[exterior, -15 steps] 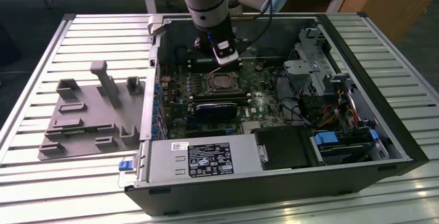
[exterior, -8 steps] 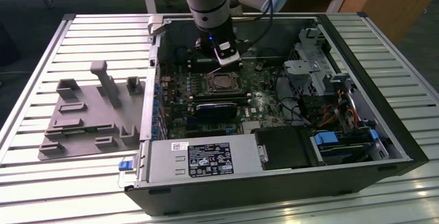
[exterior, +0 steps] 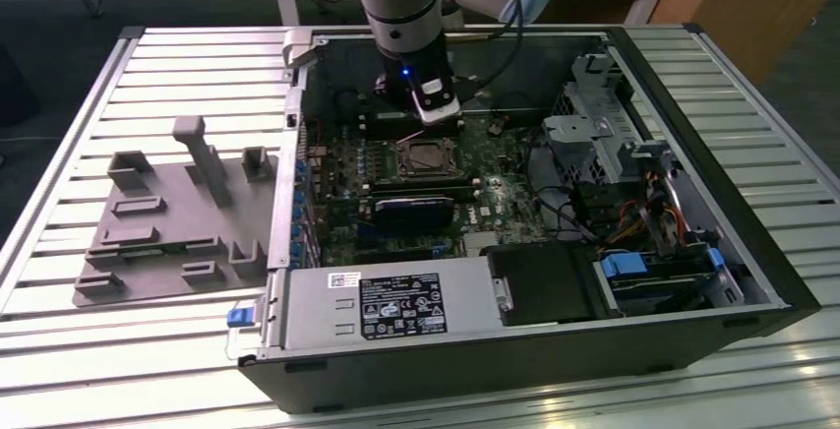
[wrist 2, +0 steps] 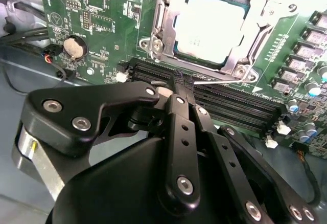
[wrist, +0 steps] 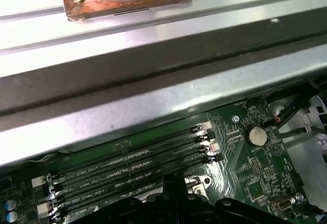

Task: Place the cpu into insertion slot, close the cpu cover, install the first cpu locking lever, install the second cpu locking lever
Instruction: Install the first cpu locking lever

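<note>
The gripper's (wrist 2: 182,81) black, bolted linkage fingers meet at their tips, pressed together over the long black memory slots (wrist 2: 240,106). Whether anything thin sits between them cannot be told. Just beyond the tips, a thin silvery rod (wrist 2: 227,82) runs along the edge of the cover (wrist 2: 164,29) that faces those slots. The cover is a shiny stamped-metal frame, lying flat. Its square window shows the cpu (wrist 2: 207,24), matte silver-grey, seated in the slot (exterior: 426,157) near the middle of the green motherboard (wrist 2: 97,14). A round coin cell (wrist 2: 74,46) lies well apart. A white printed label (exterior: 400,303) fronts a grey box at the case's (exterior: 525,370) edge.
</note>
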`<act>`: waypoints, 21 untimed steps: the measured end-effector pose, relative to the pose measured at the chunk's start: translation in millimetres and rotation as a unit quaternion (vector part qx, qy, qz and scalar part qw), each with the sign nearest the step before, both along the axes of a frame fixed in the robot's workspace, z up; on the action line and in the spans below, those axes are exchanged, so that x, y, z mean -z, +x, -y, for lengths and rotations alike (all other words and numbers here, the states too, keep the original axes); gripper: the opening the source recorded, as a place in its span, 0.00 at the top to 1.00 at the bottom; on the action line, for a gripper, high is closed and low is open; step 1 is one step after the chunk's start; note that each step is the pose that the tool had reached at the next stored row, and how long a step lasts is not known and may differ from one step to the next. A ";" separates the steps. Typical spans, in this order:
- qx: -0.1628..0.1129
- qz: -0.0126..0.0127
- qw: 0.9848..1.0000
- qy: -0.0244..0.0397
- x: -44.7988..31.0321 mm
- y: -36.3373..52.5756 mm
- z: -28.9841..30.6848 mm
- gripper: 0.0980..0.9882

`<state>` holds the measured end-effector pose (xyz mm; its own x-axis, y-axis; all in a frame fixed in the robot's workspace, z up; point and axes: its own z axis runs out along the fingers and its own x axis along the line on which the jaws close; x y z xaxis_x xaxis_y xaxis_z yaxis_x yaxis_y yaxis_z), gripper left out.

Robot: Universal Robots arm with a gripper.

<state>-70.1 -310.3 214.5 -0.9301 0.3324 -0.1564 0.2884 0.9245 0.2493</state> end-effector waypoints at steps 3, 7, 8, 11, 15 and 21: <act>0.000 0.000 1.000 -0.001 0.6 0.0 -3.0 1.00; 0.000 -0.001 1.000 -0.012 1.8 0.0 -4.5 1.00; 0.000 -0.001 1.000 -0.016 2.2 0.0 -5.3 1.00; 0.000 -0.001 1.000 -0.020 2.9 0.0 -7.3 1.00; 0.000 -0.001 1.000 -0.022 3.3 0.0 -8.6 1.00; 0.000 -0.001 1.000 -0.026 4.1 0.0 -9.9 1.00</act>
<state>-70.1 -300.5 210.4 -0.9302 0.3241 -0.1722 0.2889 0.9360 0.2009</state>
